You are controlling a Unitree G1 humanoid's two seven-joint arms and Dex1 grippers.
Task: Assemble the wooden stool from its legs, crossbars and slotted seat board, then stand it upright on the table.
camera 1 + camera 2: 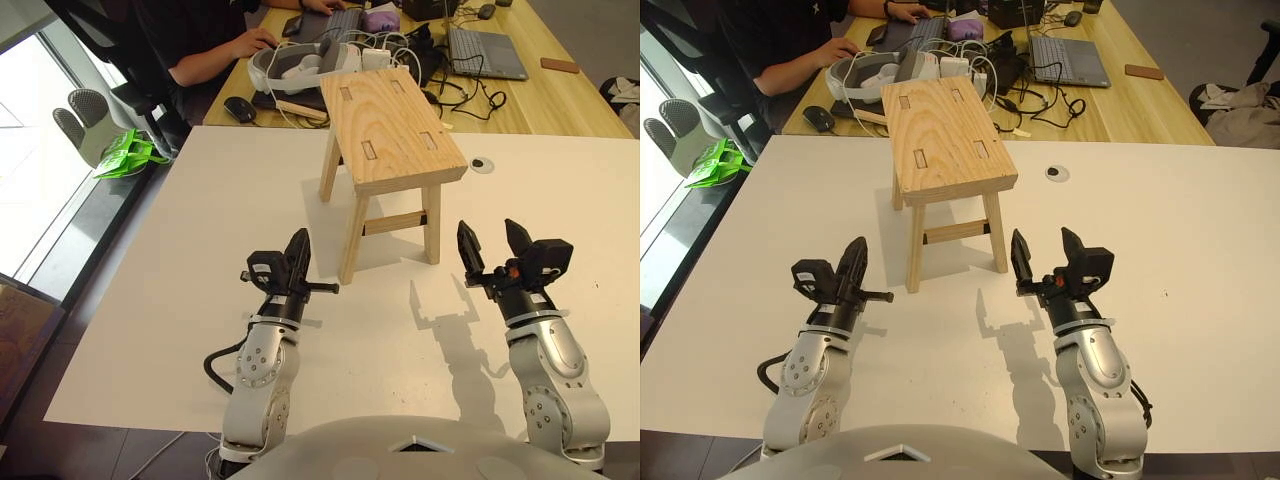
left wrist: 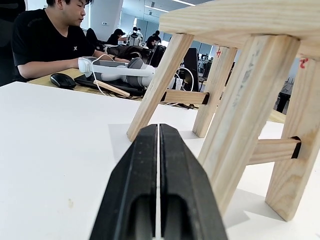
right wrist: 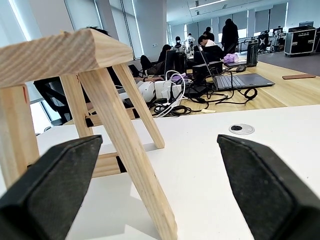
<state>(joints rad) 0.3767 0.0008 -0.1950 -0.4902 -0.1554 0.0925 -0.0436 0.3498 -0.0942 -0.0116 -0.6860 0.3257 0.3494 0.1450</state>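
ahead of the fingertips, the stool (image 1: 395,125) stands upright on the table (image 1: 190,260); left gripper (image 1: 300,243) fingers pressed together, right gripper (image 1: 488,232) fingers spread apart.

The stool (image 1: 395,125) is pale wood with wavy grain, the table (image 1: 190,260) plain white. My left gripper (image 1: 301,242) and right gripper (image 1: 488,232) are black.

Stool (image 1: 395,130) partly cut off
Seat board (image 2: 240,20) ran past the left wrist view's edge; from the head it covered the tops of the legs (image 1: 355,240).
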